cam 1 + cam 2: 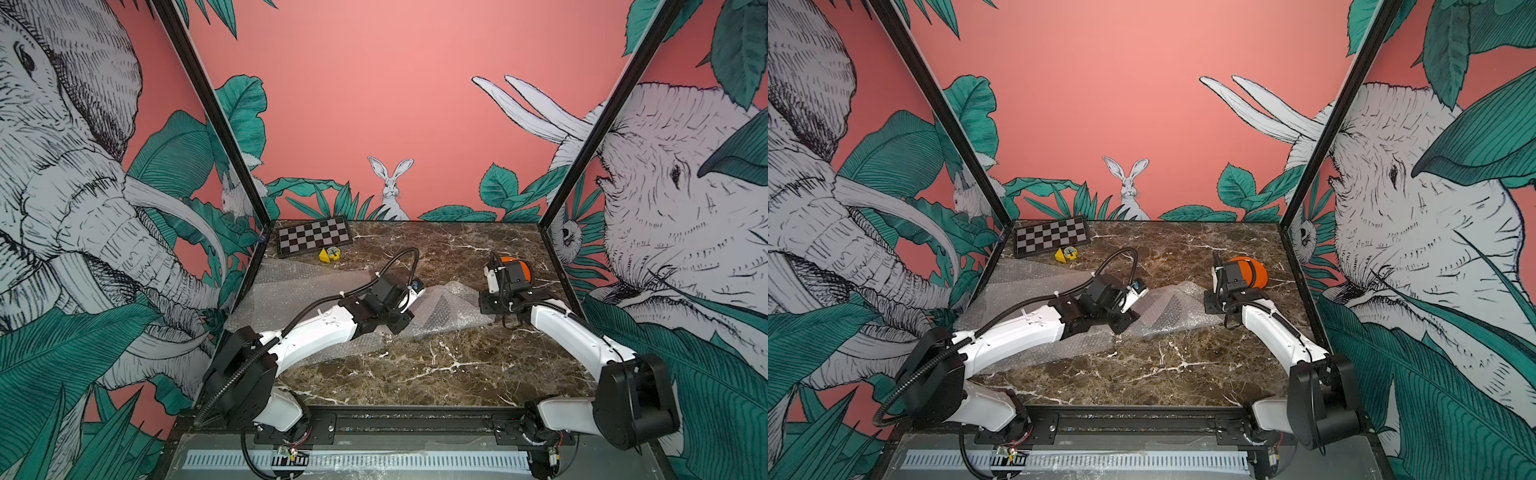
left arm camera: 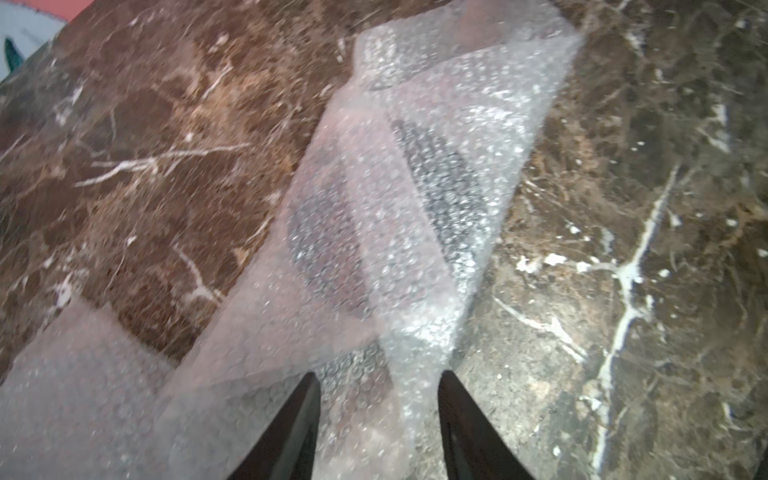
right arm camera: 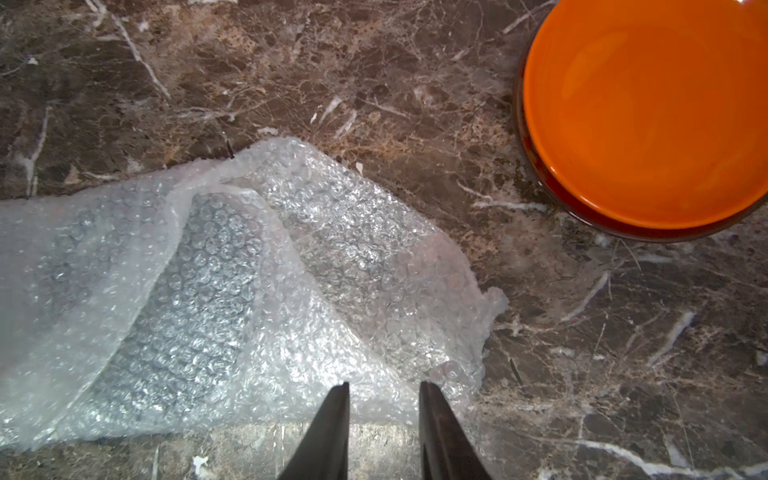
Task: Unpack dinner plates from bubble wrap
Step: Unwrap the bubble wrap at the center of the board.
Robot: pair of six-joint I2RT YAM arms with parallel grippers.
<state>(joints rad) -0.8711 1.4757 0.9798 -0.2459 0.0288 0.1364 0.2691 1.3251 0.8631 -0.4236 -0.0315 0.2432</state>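
The bubble wrap across the middle of both top views is thin, whitish-clear plastic film, crinkled and pebbled with small air cells that glint. It lies on a tabletop with a smooth, polished look of brown marble veined in white. Right of centre, the orange plate has an even, glossy glaze, and the right wrist view shows a darker red-brown glossy rim beneath it.

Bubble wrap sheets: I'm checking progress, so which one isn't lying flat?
The humped, creased sheet nearest the orange plate; the sheets farther left lie flat.
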